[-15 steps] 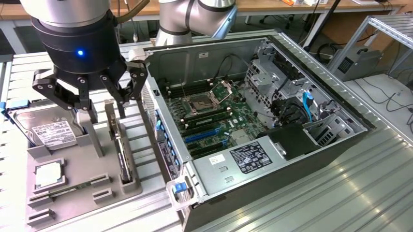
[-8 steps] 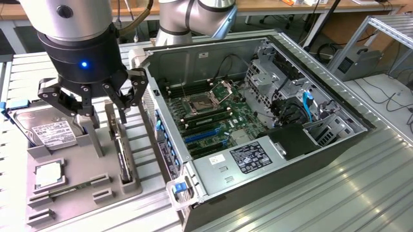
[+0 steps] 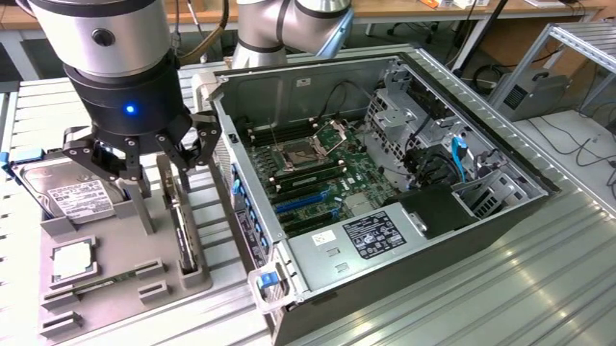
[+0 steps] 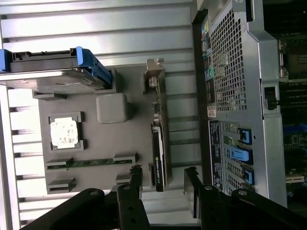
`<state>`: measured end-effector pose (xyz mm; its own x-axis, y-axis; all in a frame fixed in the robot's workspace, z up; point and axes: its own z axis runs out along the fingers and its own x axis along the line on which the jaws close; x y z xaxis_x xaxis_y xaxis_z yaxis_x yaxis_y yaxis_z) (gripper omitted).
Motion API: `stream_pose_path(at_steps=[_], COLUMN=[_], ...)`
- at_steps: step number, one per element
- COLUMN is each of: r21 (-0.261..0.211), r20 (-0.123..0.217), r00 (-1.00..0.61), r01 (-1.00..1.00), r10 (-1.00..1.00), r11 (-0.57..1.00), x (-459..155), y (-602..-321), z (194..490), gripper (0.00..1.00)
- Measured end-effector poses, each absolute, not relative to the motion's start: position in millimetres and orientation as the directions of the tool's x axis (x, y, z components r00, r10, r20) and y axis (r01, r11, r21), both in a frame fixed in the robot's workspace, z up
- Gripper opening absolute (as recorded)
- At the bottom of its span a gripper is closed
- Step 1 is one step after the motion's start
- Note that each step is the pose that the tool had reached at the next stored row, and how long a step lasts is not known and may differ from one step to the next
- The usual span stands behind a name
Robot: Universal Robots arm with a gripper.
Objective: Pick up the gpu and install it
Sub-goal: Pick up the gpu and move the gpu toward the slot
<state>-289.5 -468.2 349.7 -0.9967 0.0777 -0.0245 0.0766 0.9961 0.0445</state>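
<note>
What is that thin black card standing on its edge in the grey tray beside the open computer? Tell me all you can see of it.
The gpu is a slim, flat black card with a silver metal bracket at one end. It stands on its long edge, slotted into the grey tray, beside the open computer case. Only the tray seems to touch it; the gripper hangs open above, one finger to each side.
</note>
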Motion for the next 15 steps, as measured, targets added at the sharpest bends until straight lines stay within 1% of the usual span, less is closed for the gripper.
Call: stream_pose_path(at_steps=[15], r21=[0.045], r20=[-0.024], r00=[-0.997], r01=[0.077], r10=[0.078], r11=[0.996], x=[-289], y=[-468], z=[326], gripper=[0.48])
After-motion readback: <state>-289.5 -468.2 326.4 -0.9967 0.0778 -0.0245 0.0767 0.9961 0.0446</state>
